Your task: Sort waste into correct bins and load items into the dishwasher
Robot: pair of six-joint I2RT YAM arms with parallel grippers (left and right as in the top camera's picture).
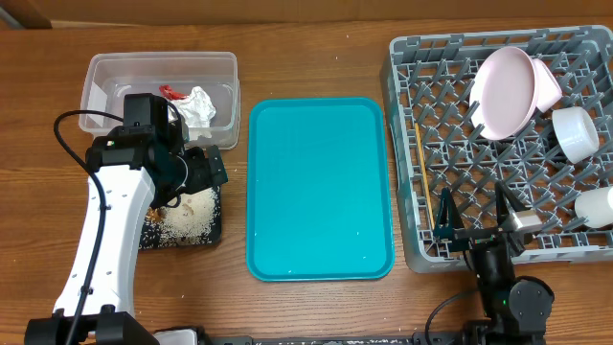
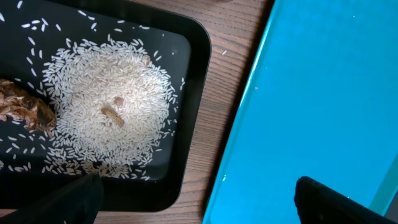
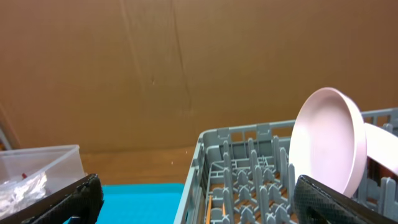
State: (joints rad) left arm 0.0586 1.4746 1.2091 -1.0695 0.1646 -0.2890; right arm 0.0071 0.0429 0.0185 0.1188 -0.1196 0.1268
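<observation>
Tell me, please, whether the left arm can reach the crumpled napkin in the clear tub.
Probably yes: the open, empty left gripper hangs just beside the lidless clear tub, and nothing covers the crumpled napkin.

Black tray (image 1: 216, 230) half beneath the left arm (image 1: 101, 240); white cup (image 1: 599, 206) and grey rack (image 1: 407, 115) partly beyond overhead's right edge.

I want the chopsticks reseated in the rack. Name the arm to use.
Right. The right gripper hovers open at the dish rack's near edge, close to the chopsticks. The left gripper, also open, is over the black tray, left of the teal tray.
</observation>
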